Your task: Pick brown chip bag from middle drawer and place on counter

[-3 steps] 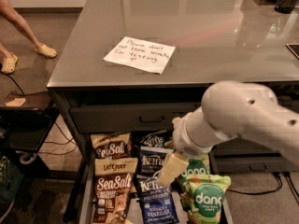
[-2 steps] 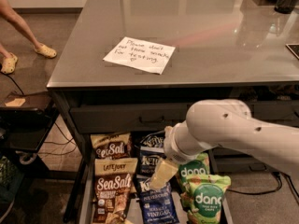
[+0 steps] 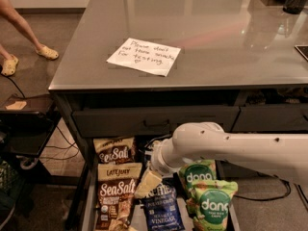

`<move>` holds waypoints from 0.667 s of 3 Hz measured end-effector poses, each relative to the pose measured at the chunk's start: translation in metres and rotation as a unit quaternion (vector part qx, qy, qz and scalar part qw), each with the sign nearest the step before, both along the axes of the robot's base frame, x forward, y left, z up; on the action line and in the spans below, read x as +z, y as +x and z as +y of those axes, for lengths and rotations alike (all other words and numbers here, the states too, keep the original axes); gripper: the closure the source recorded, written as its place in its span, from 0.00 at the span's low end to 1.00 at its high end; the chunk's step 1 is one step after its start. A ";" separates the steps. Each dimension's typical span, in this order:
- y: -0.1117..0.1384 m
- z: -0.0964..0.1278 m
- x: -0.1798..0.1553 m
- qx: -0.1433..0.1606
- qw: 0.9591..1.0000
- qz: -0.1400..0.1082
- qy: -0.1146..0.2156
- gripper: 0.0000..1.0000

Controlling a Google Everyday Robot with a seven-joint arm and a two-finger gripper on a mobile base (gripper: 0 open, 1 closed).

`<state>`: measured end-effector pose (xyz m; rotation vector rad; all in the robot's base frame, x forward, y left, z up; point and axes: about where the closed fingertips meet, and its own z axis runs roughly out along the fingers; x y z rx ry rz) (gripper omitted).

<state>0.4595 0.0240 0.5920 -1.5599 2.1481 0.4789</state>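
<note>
The claw [image 3: 147, 183] hangs low inside the middle drawer [image 3: 88, 207], at the right edge of the front brown chip bag [image 3: 114, 194]. Contact: cannot tell. Claw spread: fully open. The bag stands upright just left of the claw, long axis up-and-down. The 2nd brown bag [image 3: 115, 150] sits behind it. Only 1 arm. The bench [image 3: 216, 37] is above.

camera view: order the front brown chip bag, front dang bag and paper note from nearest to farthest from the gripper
The gripper hangs over the middle drawer.
1. front brown chip bag, right beside it, picture-left.
2. front dang bag, picture-right side of the drawer.
3. paper note, up on the counter.
</note>
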 end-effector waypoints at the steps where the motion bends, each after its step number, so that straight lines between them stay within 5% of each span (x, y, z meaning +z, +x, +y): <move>1: 0.000 0.000 0.000 0.000 1.000 0.000 0.000 0.00; 2: -0.003 0.011 -0.016 0.005 1.000 0.001 0.022 0.00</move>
